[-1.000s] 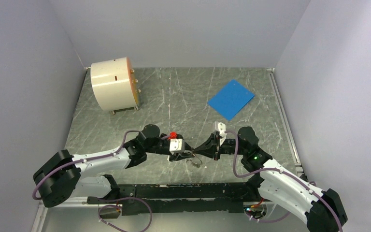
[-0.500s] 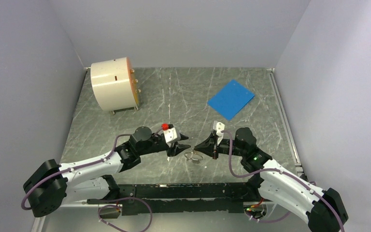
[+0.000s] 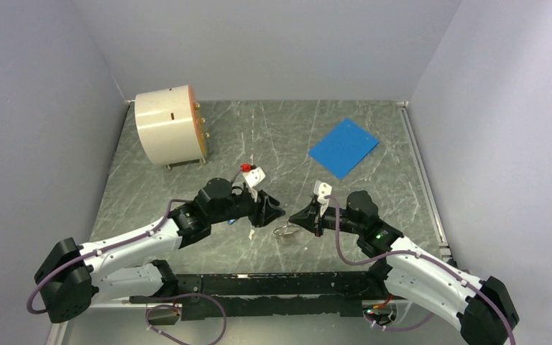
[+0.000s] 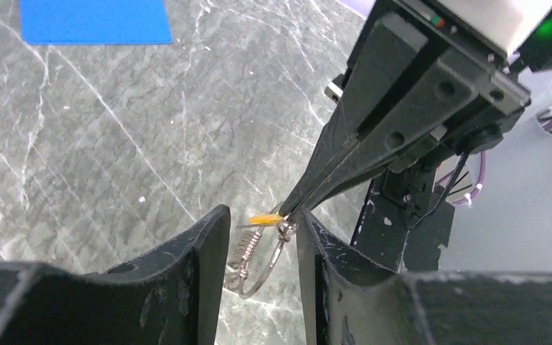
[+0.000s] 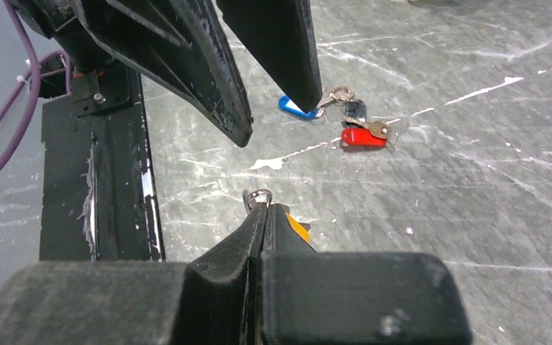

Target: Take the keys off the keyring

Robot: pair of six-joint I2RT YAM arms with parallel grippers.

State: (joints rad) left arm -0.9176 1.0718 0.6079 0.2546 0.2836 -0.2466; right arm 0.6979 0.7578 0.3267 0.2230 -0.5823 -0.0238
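Observation:
My right gripper is shut on a small metal loop of the keyring, which hangs from its tip well above the table; the keyring also shows in the top view. An orange-yellow tagged key sticks out beside the tip, and also shows in the right wrist view. My left gripper is open, its fingers either side of the hanging keyring without touching it. A red-tagged key, a blue-tagged key and a dark one lie loose on the table beyond the left fingers.
A cream cylinder stands at the back left. A blue sheet lies flat at the back right. The black base rail runs along the near edge. Walls close in both sides.
My left gripper has let go, opened and drawn back toward the far side, its wrist turning. My right gripper has carried the keyring slightly left and away from the near edge.

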